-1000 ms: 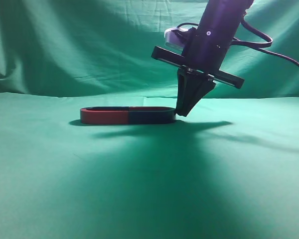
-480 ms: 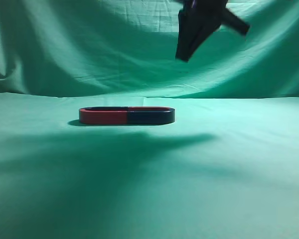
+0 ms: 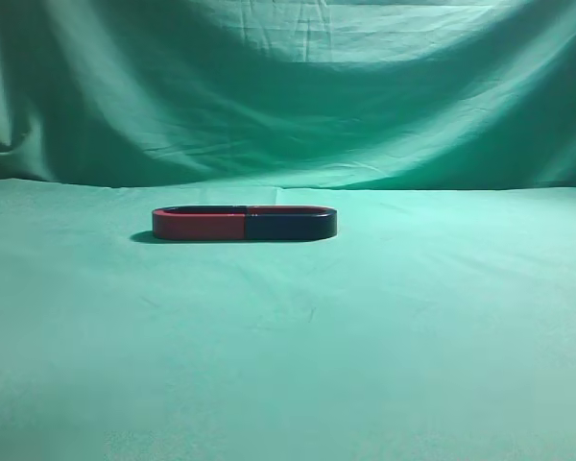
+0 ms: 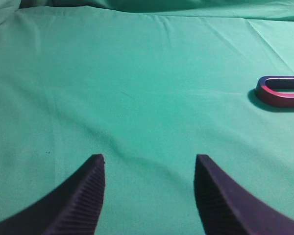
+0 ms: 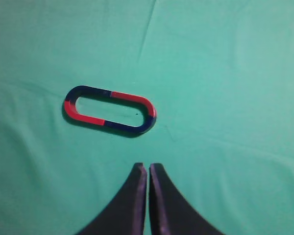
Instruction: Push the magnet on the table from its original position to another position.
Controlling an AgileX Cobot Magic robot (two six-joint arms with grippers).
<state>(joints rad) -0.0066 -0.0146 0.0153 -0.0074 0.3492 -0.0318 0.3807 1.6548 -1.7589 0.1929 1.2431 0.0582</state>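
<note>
Green cloth fills every view I have, and the table [image 3: 442,327] under it carries only the pair of U-shaped magnets closed end to end into one long oval. In the exterior view the magnet [image 3: 290,226] I am tasked with is the whole oval, its front side dark toward three o'clock and red toward nine o'clock. It lies flat, a little left of centre.

What has just changed is the arm. A second ago my right gripper was pressed down against the right end of the oval; half a second ago it was lifted high above it; now it is gone from the exterior view altogether. The oval sits where it did in both earlier frames, so I judge the push is finished and this is the retreat.

From the right wrist camera the right gripper [image 5: 147,169] hangs well above the cloth at six o'clock, its jaws clenched together with only a hairline between them, gripping nothing. The oval lies apart from it, toward eleven o'clock.

The left gripper [image 4: 149,164] rests spread wide and empty, low over bare cloth, with only the red and dark curved end of the oval showing at three o'clock, well away.

I read the task as essentially done, with nothing touching the magnet.
</note>
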